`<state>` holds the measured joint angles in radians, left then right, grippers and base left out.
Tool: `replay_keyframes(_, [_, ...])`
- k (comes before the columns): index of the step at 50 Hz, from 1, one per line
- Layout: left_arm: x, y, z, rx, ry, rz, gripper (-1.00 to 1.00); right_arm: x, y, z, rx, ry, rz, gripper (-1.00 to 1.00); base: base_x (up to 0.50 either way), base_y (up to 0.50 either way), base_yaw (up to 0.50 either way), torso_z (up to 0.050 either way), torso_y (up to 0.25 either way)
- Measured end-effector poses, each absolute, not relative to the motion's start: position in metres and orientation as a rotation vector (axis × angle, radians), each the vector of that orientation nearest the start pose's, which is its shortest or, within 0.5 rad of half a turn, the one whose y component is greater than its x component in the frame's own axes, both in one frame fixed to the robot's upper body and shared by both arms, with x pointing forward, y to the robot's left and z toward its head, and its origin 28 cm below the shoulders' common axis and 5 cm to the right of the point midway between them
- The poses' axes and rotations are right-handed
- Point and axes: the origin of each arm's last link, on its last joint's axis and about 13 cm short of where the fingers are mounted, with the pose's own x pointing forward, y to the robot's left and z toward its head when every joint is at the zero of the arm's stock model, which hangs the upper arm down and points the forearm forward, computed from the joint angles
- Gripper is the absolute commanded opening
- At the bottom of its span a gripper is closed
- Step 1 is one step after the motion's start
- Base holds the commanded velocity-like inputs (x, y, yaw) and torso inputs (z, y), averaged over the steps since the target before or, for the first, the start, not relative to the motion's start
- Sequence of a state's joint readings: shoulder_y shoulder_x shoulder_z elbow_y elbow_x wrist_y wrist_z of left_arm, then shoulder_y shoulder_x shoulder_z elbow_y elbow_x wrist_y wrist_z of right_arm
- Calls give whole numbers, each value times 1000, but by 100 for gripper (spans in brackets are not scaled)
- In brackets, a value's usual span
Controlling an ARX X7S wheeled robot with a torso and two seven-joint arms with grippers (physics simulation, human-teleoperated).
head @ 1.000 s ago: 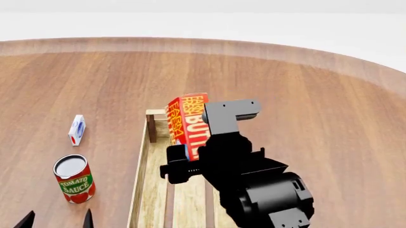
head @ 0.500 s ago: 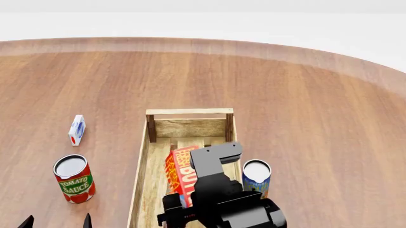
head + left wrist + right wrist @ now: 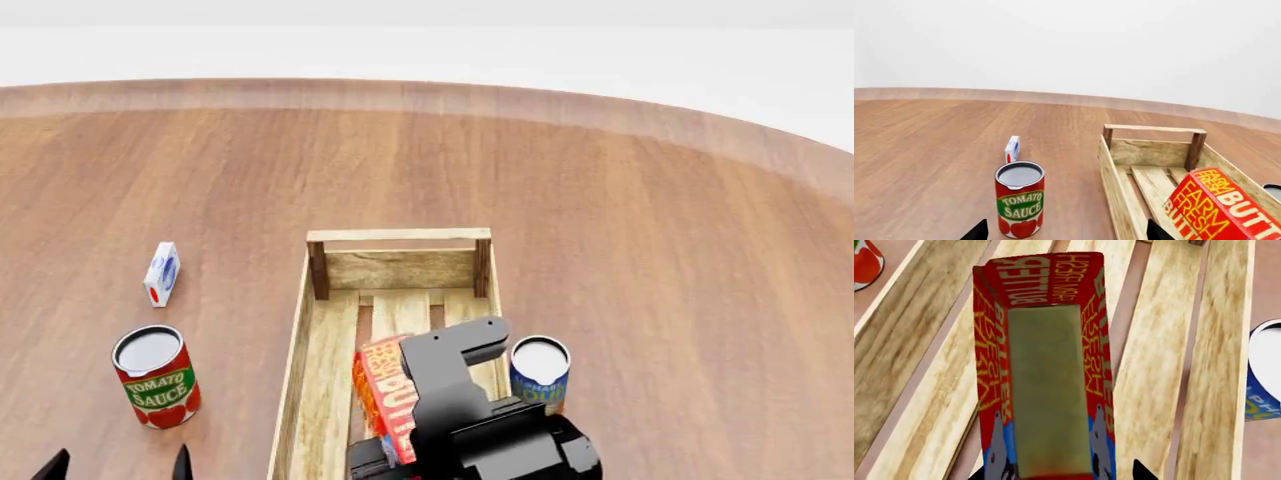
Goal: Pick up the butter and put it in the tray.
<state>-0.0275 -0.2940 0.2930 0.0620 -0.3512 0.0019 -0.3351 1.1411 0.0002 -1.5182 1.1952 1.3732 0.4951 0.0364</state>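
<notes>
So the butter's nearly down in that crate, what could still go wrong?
The butter stands on end in the right gripper inside the tray; once let go, it might tip over. The blue can stands right outside the tray's wall, so the arm could knock it when pulling away.

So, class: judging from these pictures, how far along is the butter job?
Done: the butter is picked up and carried over the tray. In hand: the right gripper holds it low above the slats. Left: setting it down and opening the jaws; whether it touches the slats is unclear.
</notes>
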Motion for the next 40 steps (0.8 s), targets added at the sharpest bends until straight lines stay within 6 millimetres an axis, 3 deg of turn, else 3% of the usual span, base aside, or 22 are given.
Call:
replay_keyframes(15, [210, 214, 26, -61, 14, 42, 100, 363, -48, 68, -173, 855, 372, 100, 0, 0, 0, 0, 0])
replay_keyframes(21, [210, 214, 27, -62, 14, 43, 100, 372, -48, 85, -153, 794, 390, 100, 0, 0, 0, 0, 0])
replay_keyframes(27, [211, 214, 28, -63, 13, 43, 100, 372, -51, 116, -116, 702, 418, 100, 0, 0, 0, 0, 0])
replay_keyframes(34, [210, 215, 29, -67, 10, 45, 100, 358, -60, 138, -101, 528, 411, 100, 0, 0, 0, 0, 0])
replay_keyframes(40, [209, 217, 30, -72, -9, 43, 100, 334, -73, 129, -60, 296, 311, 100, 0, 0, 0, 0, 0])
